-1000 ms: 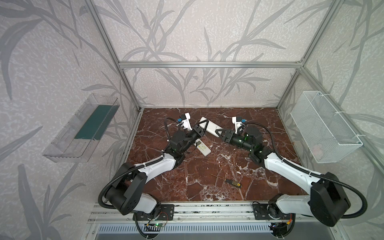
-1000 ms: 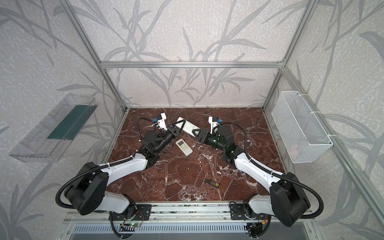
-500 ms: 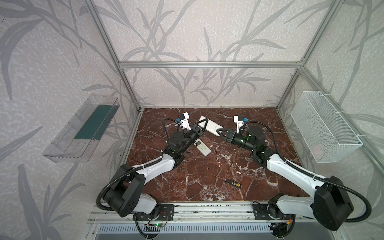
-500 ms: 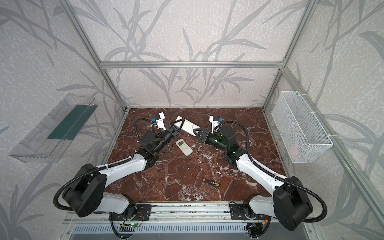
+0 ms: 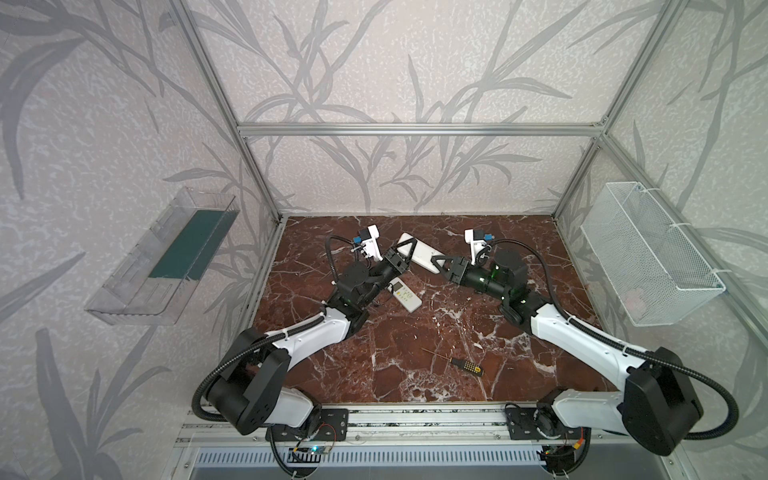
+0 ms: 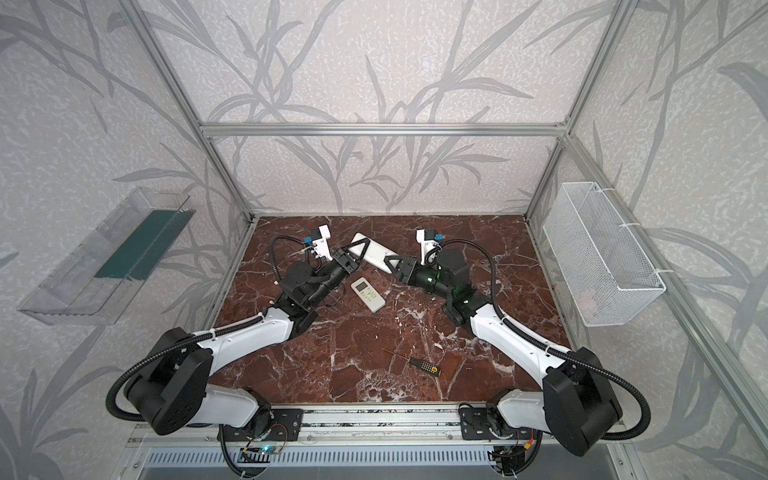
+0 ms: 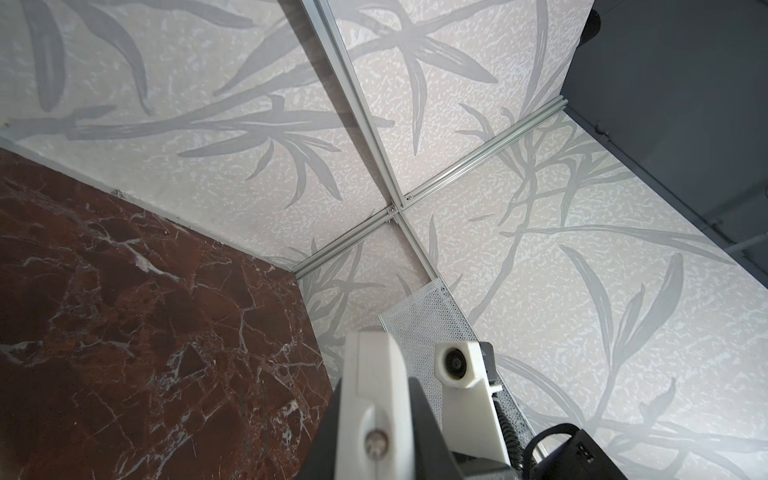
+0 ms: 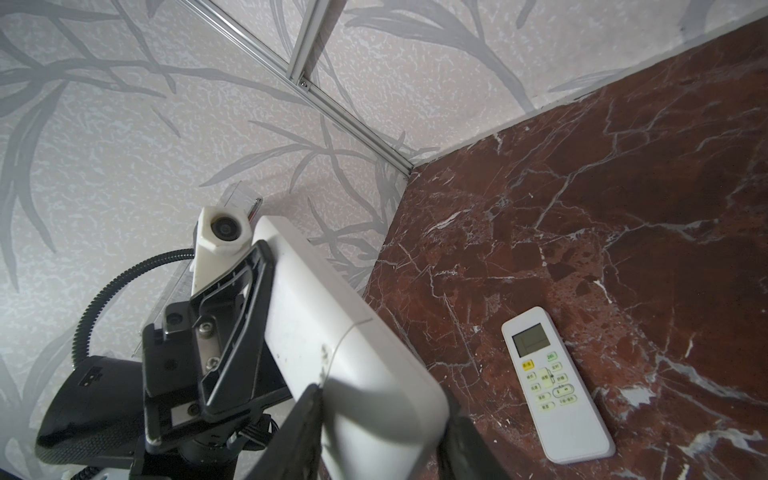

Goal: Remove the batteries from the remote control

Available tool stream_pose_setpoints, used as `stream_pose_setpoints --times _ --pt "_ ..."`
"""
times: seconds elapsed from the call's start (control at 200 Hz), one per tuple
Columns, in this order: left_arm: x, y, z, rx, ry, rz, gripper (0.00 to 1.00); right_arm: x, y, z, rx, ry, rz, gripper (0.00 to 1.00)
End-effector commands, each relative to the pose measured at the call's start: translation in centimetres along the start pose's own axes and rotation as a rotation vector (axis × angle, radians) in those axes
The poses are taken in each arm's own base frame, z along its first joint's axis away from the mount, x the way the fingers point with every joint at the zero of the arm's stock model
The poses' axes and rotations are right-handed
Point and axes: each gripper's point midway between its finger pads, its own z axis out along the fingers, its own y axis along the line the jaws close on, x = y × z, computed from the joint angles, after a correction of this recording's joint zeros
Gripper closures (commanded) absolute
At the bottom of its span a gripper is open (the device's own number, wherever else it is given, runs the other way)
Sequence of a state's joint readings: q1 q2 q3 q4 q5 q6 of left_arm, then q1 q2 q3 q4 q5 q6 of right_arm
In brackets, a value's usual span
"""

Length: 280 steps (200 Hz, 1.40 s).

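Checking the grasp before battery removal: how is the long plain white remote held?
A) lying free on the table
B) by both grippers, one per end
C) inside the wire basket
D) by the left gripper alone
B: the left gripper and the right gripper each clamp one end of the long plain white remote.

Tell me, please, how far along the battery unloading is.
Done: nothing visible; no batteries are out. In hand: both the left gripper and right gripper clamp a white remote, lifted, back cover apparently closed. Left: opening it, removing batteries; a second remote and the screwdriver lie untouched on the table.
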State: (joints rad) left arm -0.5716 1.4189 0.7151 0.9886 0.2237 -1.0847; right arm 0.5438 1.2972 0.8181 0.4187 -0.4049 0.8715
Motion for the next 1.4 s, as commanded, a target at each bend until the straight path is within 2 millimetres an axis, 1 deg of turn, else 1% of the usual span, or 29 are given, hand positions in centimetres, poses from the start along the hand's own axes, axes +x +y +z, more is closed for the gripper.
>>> stream_pose_setpoints --times 0.0,0.085,0.19,0.31,0.4,0.495,0.62,0.84,1.01,1.225,1.395 --pt "0.2 -0.9 -0.2 0.035 0.001 -0.018 1.0 -0.6 1.1 0.3 -0.034 -0.01 -0.037 0.62" --pt "0.0 -1.0 -0.2 0.037 -0.007 -0.033 1.0 -0.3 0.9 -0.1 -0.025 -0.011 -0.049 0.65" --pt "-0.5 -1.3 -0.3 0.035 -0.023 -0.044 1.0 -0.1 0.7 -0.6 -0.016 -0.012 -0.063 0.65" --pt "-0.8 -2.0 -0.5 0.04 -0.023 -0.04 1.0 -0.2 0.8 -0.9 -0.017 -0.016 -0.071 0.61" --pt "-0.8 -2.1 -0.5 0.035 -0.019 -0.028 1.0 -0.2 1.1 -0.9 -0.024 -0.01 -0.072 0.59" --pt "-0.4 -1.3 -0.6 0.004 -0.005 -0.015 1.0 -0.2 1.1 -0.9 -0.018 -0.006 -0.071 0.55" --pt "0.0 -0.1 -0.7 -0.034 0.001 -0.013 1.0 -0.2 1.0 -1.2 0.002 -0.006 -0.071 0.54" --pt "0.0 0.5 -0.9 -0.06 -0.004 0.008 1.0 0.0 0.3 -1.4 0.043 0.007 -0.048 0.56" --pt "-0.2 0.6 -1.1 -0.079 -0.011 0.033 1.0 0.3 -0.2 -1.7 0.079 0.018 -0.047 0.61" --pt "0.0 0.9 -1.0 -0.088 -0.007 0.03 1.0 0.3 0.3 -1.6 0.044 0.016 -0.05 0.66" --pt "0.2 1.2 -0.7 -0.08 -0.003 0.009 1.0 0.3 1.2 -1.2 -0.026 0.016 -0.041 0.68"
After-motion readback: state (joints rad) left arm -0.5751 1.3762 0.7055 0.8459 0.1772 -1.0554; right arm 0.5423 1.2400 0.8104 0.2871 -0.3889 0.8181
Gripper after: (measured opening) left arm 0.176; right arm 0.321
